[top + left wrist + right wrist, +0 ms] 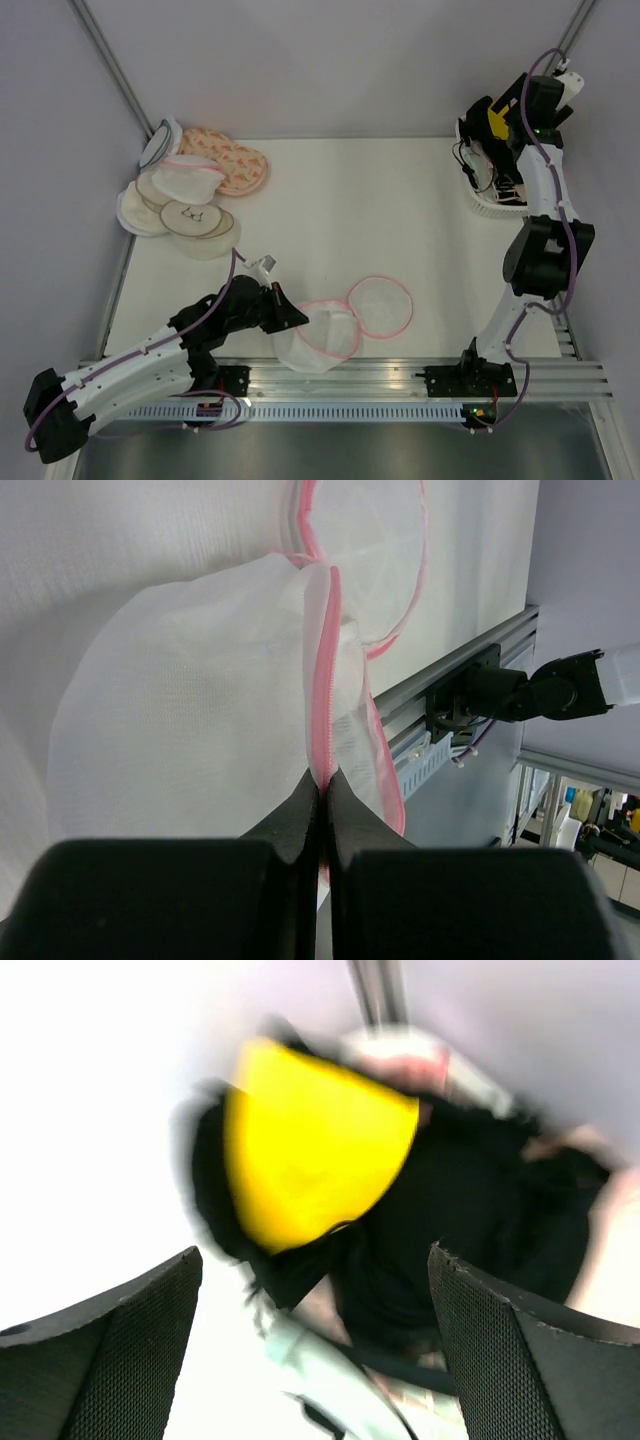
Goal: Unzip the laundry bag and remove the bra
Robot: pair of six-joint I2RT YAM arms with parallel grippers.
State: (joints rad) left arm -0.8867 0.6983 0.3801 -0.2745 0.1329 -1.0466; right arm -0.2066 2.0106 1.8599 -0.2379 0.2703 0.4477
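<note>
Laundry bag (pixel 180 720) rim sits pinched in left hand (pixel 322 782).

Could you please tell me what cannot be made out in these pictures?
- Inside of the laundry bag: in the top and left wrist views, its own mesh and the left pincer, shut on the pink trim, hide whether anything is in it.
- Yellow and black thing ahead of the open right pincer: the right wrist view is blurred, so it is unidentifiable.
- Pile of pouches, far left: in the top view they overlap and are too small to count.

The laundry bag (pixel 316 346) is white mesh with pink zipper trim; the pouch (pixel 236 166) is peach with floral print.
</note>
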